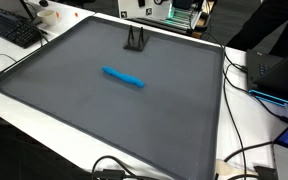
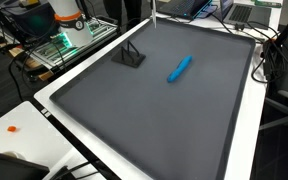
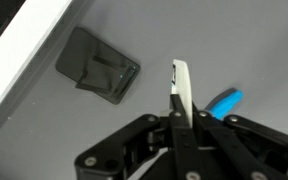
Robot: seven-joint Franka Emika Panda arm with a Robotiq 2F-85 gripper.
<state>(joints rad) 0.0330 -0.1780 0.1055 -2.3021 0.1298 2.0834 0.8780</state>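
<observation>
In the wrist view my gripper (image 3: 182, 116) is shut on a slim white stick (image 3: 181, 88) that pokes out past the fingertips. It hangs high above a dark grey mat (image 3: 184, 40). A lumpy blue roll (image 3: 224, 102) lies on the mat just beside the fingers, partly hidden by them. A small black stand (image 3: 97, 65) sits further off near the mat's edge. Both exterior views show the blue roll (image 1: 123, 77) (image 2: 180, 67) and the black stand (image 1: 134, 40) (image 2: 129, 54). The gripper itself is above both pictures. Only the white stick's tip (image 2: 154, 12) shows at the top of an exterior view.
The grey mat (image 1: 104, 120) covers most of a white table (image 1: 254, 120). A keyboard (image 1: 14, 30) lies off one corner and a laptop (image 1: 276, 68) and cables (image 1: 246, 165) line another side. A small orange bit (image 2: 12, 128) sits on a separate white table alongside.
</observation>
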